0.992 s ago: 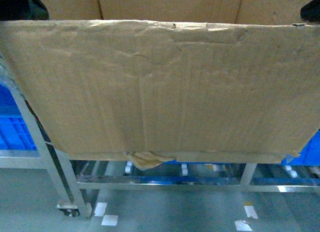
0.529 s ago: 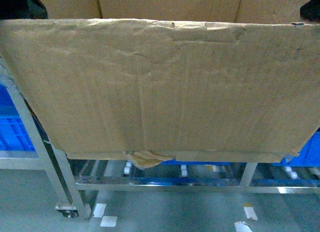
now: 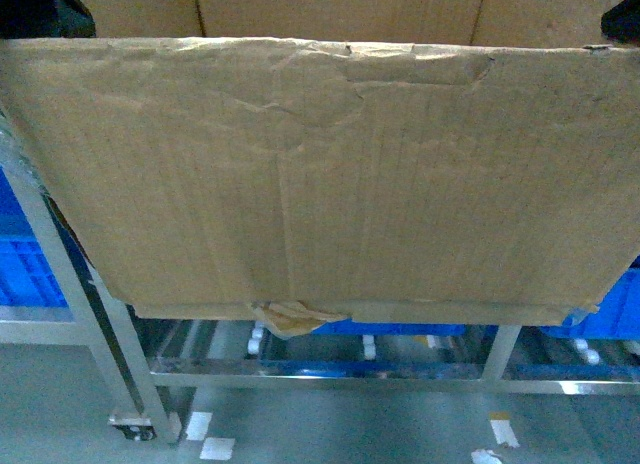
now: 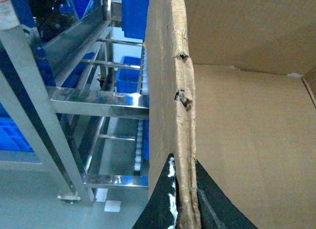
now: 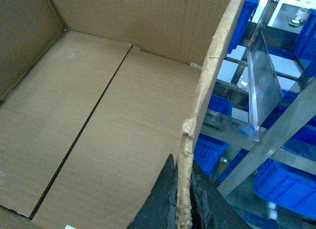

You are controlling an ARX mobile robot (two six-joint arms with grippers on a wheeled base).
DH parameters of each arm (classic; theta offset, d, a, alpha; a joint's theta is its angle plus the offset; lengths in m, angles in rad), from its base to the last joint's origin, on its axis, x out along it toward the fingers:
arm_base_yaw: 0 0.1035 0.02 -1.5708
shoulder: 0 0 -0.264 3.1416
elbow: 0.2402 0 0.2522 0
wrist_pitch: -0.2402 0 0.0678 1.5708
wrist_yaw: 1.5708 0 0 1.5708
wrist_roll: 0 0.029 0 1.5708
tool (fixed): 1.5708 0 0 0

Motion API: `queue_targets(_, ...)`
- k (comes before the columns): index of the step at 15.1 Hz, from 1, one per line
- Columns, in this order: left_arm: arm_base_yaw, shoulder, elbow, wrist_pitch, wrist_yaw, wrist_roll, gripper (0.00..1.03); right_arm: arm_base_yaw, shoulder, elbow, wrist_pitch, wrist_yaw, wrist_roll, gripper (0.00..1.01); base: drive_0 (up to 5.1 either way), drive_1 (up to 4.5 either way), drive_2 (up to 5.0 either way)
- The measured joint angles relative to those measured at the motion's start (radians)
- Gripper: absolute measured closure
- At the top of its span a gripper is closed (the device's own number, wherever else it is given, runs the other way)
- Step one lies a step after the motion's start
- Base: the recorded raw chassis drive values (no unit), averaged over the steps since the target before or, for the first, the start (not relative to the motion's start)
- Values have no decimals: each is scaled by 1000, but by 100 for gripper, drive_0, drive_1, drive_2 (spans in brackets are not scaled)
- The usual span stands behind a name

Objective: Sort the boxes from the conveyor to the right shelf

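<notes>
Right now I have the carton (image 3: pixel 330 174) lifted between both arms, and it fills nearly the whole head view, hanging in front of the right shelf (image 3: pixel 330 369). My left pincer (image 4: pixel 183 189) is clamped on the carton's torn left wall, one dark finger on each face of the cardboard edge. My right pincer (image 5: pixel 183 199) is clamped the same way on the opposite wall. The carton is open at the top and bare inside. A crumpled tape scrap (image 3: pixel 290 317) dangles from its bottom seam, just above the shelf's lower rail. Blue crates (image 3: pixel 30 269) sit on the shelf to either side, partly hidden behind the carton.

I judge this to be the carry step: the carton is off the conveyor, which none of my views shows, and not yet resting on any tier. The next move calls for bringing the carton's base level with a free tier, then easing it onto the roller wheels (image 3: pixel 367 342). With the carton blocking my forward view, I would lean on the wrist cameras to watch the shelf's steel rails beside each wall.
</notes>
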Motion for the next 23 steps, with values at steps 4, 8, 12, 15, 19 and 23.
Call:
queue_targets(4, 0, 0, 0, 2, 0, 0, 101, 0, 0, 0, 0, 0, 0, 98, 2, 336, -332)
queue_targets(8, -1, 2, 0, 0, 0, 0, 101, 0, 2, 0, 0, 0, 0, 98, -77, 65, 7)
queue_targets(12, -4, 2, 0, 0, -3, 0, 101, -1, 2, 0, -1, 4, 0, 98, -380, 332, 45)
queue_targets(15, 3, 0, 0, -1, -2, 0, 101, 9, 4, 0, 2, 5, 0, 98, -452, 404, 64)
queue_targets(19, 0, -2, 0, -3, -1, 0, 101, 1, 2, 0, -2, 0, 0, 98, 87, 295, -349)
queue_targets(23, -3, -2, 0, 6, -4, 1, 101, -1, 1, 0, 5, 1, 0, 98, -6, 371, -383)
